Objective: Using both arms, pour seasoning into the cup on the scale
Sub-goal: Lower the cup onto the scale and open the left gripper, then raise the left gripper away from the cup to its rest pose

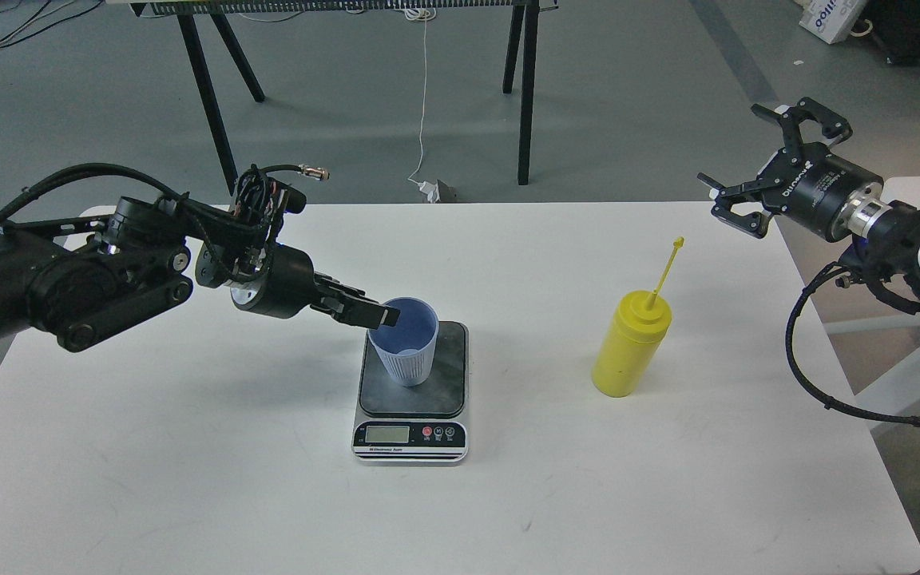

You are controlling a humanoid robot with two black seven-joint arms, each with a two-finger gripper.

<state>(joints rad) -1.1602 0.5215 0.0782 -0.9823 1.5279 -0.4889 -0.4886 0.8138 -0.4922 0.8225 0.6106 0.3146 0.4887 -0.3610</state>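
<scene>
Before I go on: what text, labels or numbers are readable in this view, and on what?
"M": on the middle round button of the scale.
Scale's LCD: blank or unreadable.
Small print on the scale's front strip: too small to read.
White lettering on the right claw's wrist body: sideways, too blurred to read.
Blue lettering on the white box on the floor, top right: cut off, unreadable.

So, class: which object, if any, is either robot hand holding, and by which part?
The left hand grips the cup at its rim, on the side nearer that arm. The right hand is open, holding nothing.
</scene>
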